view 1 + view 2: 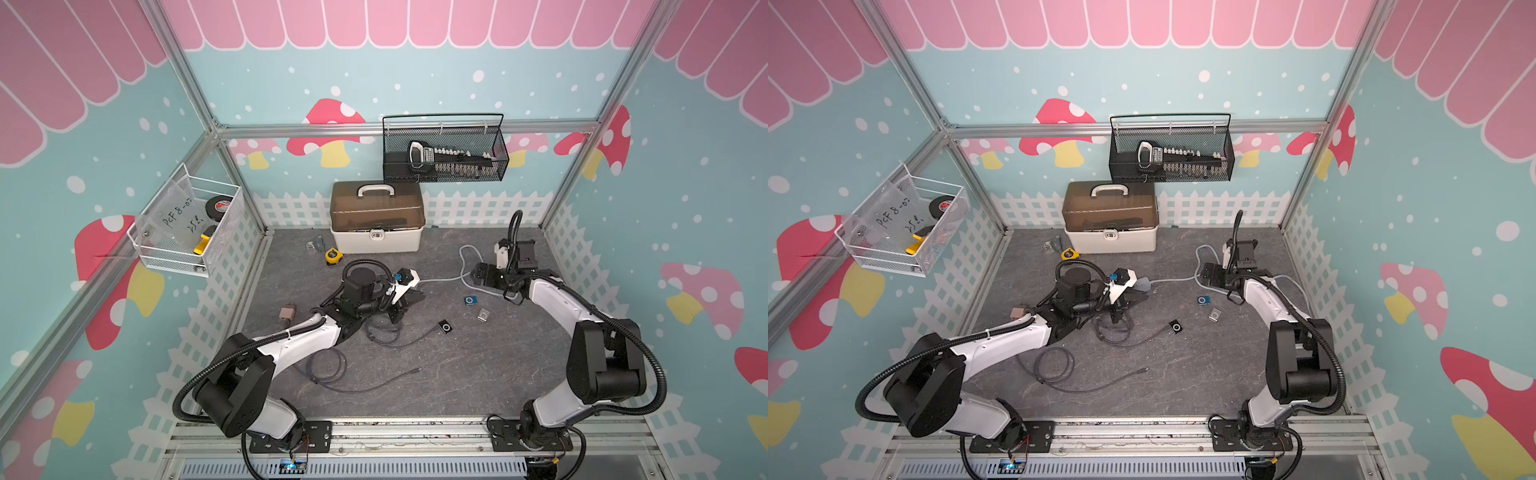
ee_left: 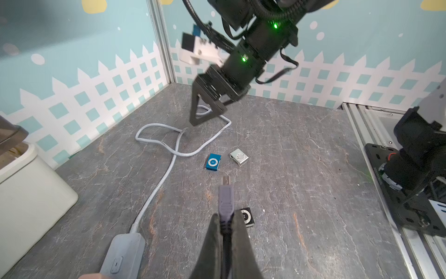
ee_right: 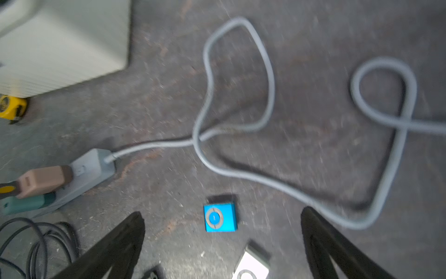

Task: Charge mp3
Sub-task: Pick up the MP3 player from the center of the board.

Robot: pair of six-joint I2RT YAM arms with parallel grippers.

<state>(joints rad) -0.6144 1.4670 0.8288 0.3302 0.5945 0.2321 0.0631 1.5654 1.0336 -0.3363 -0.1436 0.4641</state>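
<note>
Three small mp3 players lie on the grey floor: a blue one (image 1: pixel 470 300) (image 2: pixel 213 161) (image 3: pixel 220 218), a silver one (image 1: pixel 483 315) (image 2: pixel 239 157) (image 3: pixel 251 268) and a black one (image 1: pixel 445 327) (image 2: pixel 247 217). My left gripper (image 2: pixel 225 217) (image 1: pixel 415 296) is shut on the grey plug of a USB cable (image 2: pixel 226 196), whose metal tip points toward the blue and silver players. My right gripper (image 3: pixel 222 213) (image 1: pixel 478 276) hangs open above the floor, over the blue player, holding nothing. In both top views a dark cable (image 1: pixel 411 340) runs up to the black player.
A grey power strip (image 3: pixel 89 169) (image 2: pixel 123 256) carries a brown adapter (image 3: pixel 43 180); its pale cord (image 3: pixel 241 72) loops across the floor. A toolbox (image 1: pixel 376 224) and a yellow tape measure (image 1: pixel 333 255) sit at the back. Dark cable coils (image 1: pixel 328 365) lie near the left arm.
</note>
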